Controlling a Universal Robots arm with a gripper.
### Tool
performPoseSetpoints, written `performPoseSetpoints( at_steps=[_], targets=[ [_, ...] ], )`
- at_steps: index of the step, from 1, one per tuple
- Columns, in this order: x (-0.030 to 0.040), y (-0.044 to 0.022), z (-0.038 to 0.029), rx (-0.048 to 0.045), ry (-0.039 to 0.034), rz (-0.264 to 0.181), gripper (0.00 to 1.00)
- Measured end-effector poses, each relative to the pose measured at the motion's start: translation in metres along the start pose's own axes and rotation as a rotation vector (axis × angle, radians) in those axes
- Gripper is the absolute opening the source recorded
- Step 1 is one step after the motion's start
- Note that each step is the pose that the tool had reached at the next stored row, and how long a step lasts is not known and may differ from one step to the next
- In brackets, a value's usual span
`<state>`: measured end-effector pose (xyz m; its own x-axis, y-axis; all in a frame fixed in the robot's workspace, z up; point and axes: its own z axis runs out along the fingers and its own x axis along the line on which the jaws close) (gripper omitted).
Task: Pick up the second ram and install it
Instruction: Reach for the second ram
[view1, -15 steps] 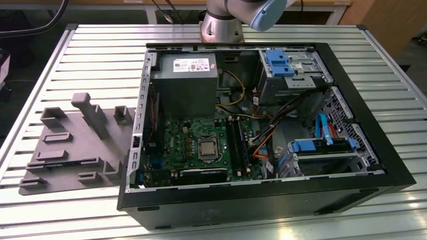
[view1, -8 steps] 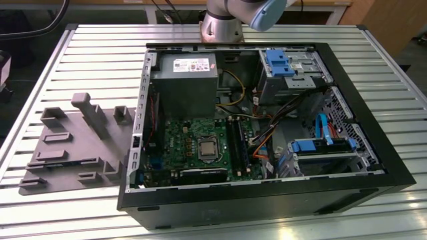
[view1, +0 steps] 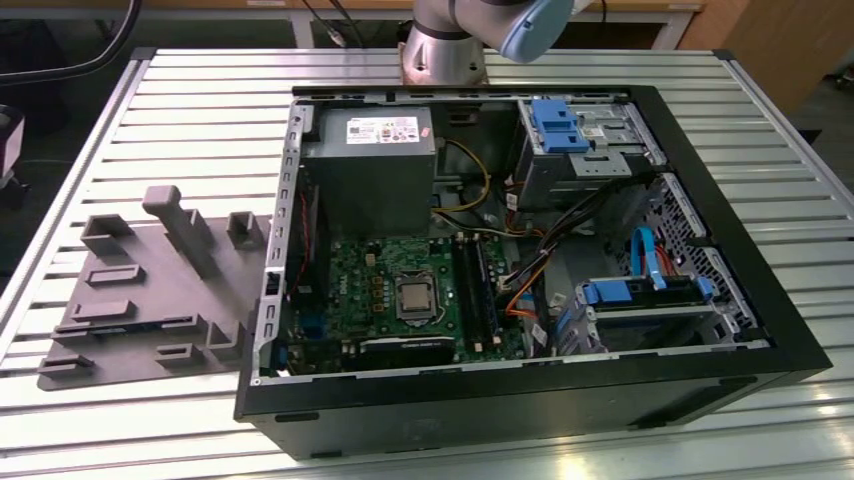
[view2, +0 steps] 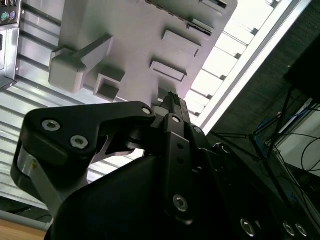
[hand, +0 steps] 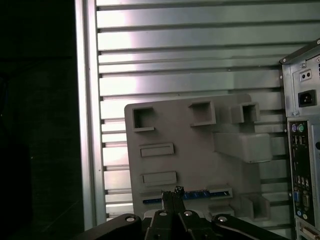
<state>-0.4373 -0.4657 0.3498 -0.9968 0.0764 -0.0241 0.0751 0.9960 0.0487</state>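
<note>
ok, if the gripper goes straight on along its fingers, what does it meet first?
Likely the second ram, the blue-edged strip lying in the grey tray: the gripper lines up over it in the first wrist view. Depth is unclear, so it may meet the tray beside it.

You have a plain grey tray on a silver, ribbed table. The second ram shows blue. Your gripper is black. The computer case is black, its motherboard green, its drive brackets blue.
</note>
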Motion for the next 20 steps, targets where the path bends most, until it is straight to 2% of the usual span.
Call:
performPoseSetpoints(
  at_steps=[20],
  targets=[
    [0.0,-0.0031,0.0077,0.0001,0.0,0.0,0.11]
  ],
)
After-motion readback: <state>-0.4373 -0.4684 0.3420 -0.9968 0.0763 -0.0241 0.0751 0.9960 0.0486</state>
